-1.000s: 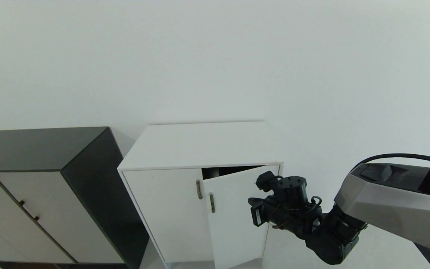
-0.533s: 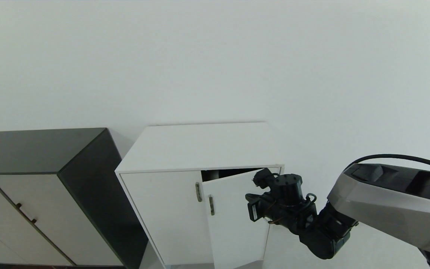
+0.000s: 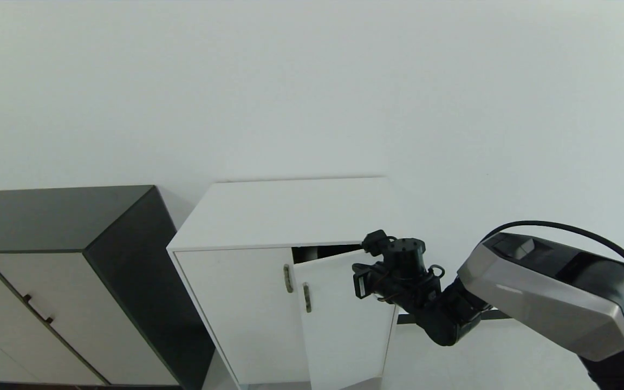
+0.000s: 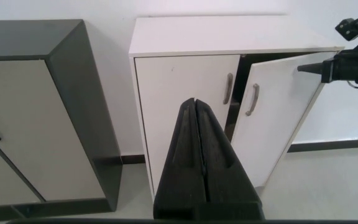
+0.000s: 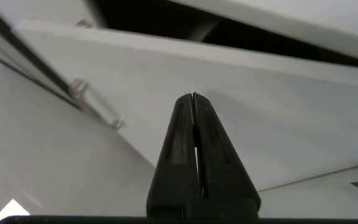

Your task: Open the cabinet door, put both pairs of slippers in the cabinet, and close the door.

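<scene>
Left gripper [image 4: 195, 99]: black fingers pressed flat together, nothing between them. It hangs well short of the white two-door cabinet [image 3: 285, 211] and points at its front. Right gripper [image 5: 193, 96]: black fingers also closed with only a thin slit between them, gripping nothing. Its tip is up against or just off the front face of the white right-hand cabinet door [image 3: 344, 319], high up and toward the hinge side; contact cannot be told. In the left wrist view the same right gripper [image 4: 303, 67] comes in from the side at the door's top edge. That right door is ajar, its handle edge swung out from the frame, with a dark wedge of cabinet interior [image 3: 323, 252] open above it. The white left-hand door [image 3: 236, 309] is flush and shut. Two slim metal bar handles sit upright either side of the centre seam, one on the left door [image 3: 288, 278] and one on the right door [image 3: 307, 297]. A dark grey cabinet with pale door fronts [image 3: 63, 216] stands just beside the white one on the robot's left. A plain white wall [image 3: 312, 81] is behind both, with a dark baseboard [image 4: 334, 145] and a light floor [image 4: 328, 186].
</scene>
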You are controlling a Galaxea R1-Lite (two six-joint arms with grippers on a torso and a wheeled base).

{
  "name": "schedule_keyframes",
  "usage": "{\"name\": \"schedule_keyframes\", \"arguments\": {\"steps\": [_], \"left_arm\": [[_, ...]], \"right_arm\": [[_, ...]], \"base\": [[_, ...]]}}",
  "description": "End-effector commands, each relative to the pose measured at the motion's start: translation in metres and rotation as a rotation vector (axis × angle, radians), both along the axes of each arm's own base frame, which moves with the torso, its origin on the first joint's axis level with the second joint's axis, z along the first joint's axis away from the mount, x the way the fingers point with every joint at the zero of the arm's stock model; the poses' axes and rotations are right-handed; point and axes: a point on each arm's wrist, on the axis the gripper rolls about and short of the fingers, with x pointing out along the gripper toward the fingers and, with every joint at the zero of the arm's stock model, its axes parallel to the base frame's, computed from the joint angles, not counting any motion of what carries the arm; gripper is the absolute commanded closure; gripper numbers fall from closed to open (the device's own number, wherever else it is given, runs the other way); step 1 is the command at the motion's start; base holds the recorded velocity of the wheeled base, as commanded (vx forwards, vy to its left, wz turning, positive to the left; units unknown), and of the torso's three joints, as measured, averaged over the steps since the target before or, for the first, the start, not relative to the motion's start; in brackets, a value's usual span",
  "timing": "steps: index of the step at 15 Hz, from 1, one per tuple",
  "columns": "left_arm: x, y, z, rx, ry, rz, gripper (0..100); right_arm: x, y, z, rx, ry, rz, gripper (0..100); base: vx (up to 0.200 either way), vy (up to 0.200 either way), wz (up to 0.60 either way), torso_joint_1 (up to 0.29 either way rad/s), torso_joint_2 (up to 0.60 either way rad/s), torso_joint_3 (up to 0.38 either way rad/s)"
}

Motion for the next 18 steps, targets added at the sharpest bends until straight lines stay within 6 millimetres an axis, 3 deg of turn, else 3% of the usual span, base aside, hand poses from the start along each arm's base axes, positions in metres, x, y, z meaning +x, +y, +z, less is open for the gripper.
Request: {"name": "schedule_keyframes", "arguments": {"steps": [1, 9, 18], "left_arm": [[0.000, 0.000, 0.000, -0.001, 0.001, -0.001, 100], [0.000, 0.000, 0.000, -0.001, 0.001, 0.000, 100], [0.000, 0.000, 0.000, -0.001, 0.001, -0.001, 100]], "right_arm": [[0.005, -0.002, -0.008, -0.006, 0.009, -0.010, 100], [0.027, -0.013, -0.015, 0.010, -0.008, -0.054, 100], [0.037, -0.018, -0.024, 0.010, -0.008, -0.075, 100]], "base": [[0.000, 0.000, 0.00, 0.000, 0.00, 0.000], [0.000, 0.000, 0.00, 0.000, 0.00, 0.000], [0.000, 0.000, 0.00, 0.000, 0.00, 0.000]]}}
